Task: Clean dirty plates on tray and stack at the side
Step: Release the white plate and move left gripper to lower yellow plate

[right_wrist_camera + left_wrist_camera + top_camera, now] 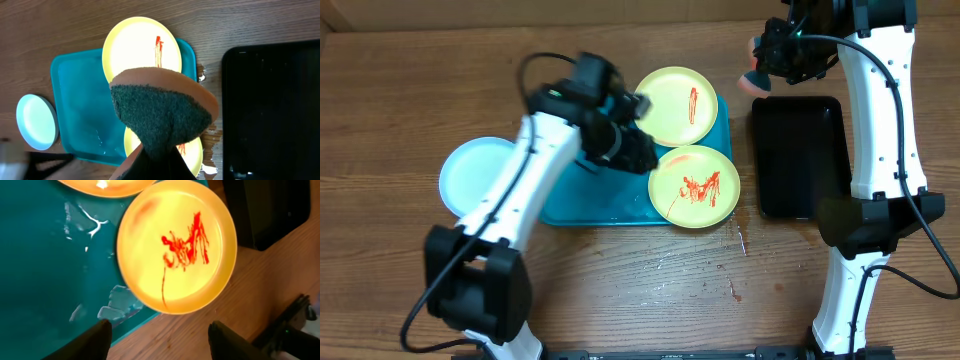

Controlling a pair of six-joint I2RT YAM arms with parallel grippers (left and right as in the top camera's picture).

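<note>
Overhead: left arm nearest the smeared plate

The teal tray (610, 205) carries two sauce-streaked plates, the far plate (677, 106) and the near plate (693, 187). The pale blue plate (475, 175) sits beside it. The left gripper (162, 342), part open and empty, faces the near plate straight ahead. The right gripper (155, 167), well apart, clamps a sponge (160, 112).

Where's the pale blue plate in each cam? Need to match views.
Overhead: the pale blue plate is left of centre, on the wood beside the teal tray's left edge.
Left wrist: not in view.
Right wrist: lower left, beside the tray's left edge, left of the sponge.
Shared landmark: the teal tray, visible in all three views.
</note>
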